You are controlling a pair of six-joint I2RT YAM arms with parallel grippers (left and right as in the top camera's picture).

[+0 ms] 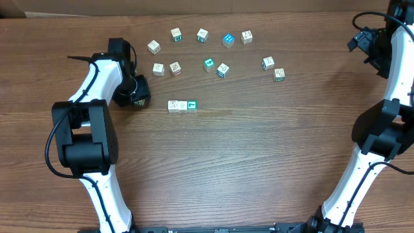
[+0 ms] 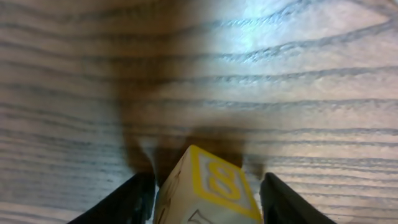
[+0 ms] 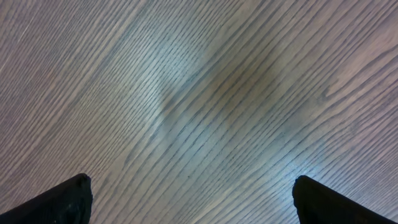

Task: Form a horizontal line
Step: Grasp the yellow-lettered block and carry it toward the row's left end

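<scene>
**Wood-grain tabletop with a short cube row left of centre**

Dark brown boards of the table (image 1: 259,162) fill every view. On them, a little left of centre in the overhead view, lies the horizontal line (image 1: 182,105): three small cubes in a straight left-to-right row, touching edge to edge. Two are pale-faced and the one at the right end is teal-green.

Near the row's left end, apart from it, is the left gripper (image 1: 137,98), pointing down at the table. In its wrist view a yellow-bordered cube (image 2: 208,193) sits between the dark fingers (image 2: 134,199), showing a pale side and a face framed in yellow. The fingers stand about half apart, close to the cube on both sides. Whether they press it or only flank it I cannot tell.

Behind the row, toward the far edge, loosely scattered cubes (image 1: 202,35) lie in two rough bands, none touching the row. Most are pale, some teal-faced, and one is a blue-faced cube (image 1: 228,40).

Well apart, at the far right corner, the right gripper (image 3: 189,199) hangs over bare wood. Its fingers (image 3: 62,202) are spread wide to the two lower corners of its wrist view, with nothing between them.
</scene>
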